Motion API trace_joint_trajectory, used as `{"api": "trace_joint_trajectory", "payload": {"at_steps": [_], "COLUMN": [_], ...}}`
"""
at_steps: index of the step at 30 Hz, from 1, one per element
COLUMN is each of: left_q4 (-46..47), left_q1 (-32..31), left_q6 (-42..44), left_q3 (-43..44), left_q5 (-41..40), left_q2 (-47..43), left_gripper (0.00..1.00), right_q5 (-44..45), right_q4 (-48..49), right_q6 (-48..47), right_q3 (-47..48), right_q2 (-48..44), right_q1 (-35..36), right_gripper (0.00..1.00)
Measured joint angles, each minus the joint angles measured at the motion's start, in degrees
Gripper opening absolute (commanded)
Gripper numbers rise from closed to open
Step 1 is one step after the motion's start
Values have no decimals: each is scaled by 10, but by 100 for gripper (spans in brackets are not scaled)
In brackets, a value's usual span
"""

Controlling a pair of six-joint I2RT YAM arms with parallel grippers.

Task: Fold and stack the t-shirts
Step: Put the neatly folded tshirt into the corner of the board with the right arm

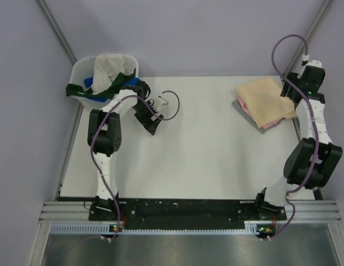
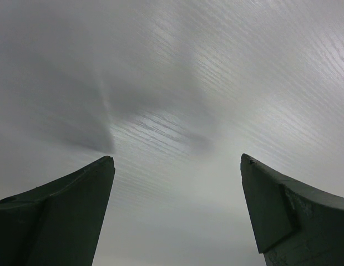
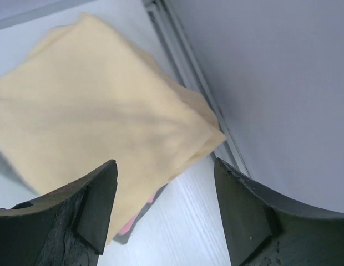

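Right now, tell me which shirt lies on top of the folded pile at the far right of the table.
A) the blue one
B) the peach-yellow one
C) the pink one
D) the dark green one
B: the peach-yellow shirt lies uppermost, and only an edge of the pink shirt shows from under it.

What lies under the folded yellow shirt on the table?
A pink shirt lies under the yellow shirt; only its edges show. Whether anything more lies below is hidden.
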Motion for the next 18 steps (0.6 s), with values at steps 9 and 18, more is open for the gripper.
{"api": "trace_joint_trajectory", "payload": {"at_steps": [9,18], "left_q4": [19,30], "left_q1": [0,0], "left_q6": [12,19], "left_q3": [-46,-77], "left_q5": [16,43], "left_q2": [-19,-60], "left_gripper": [99,99], "right_q5": [-46,14], "right_q4": [27,2], "right_q6": [-255,-347], "right_q3": [-198,-259], "right_q2": [-113,-81], "right_q1": [168,200], "right_gripper": [56,49]}}
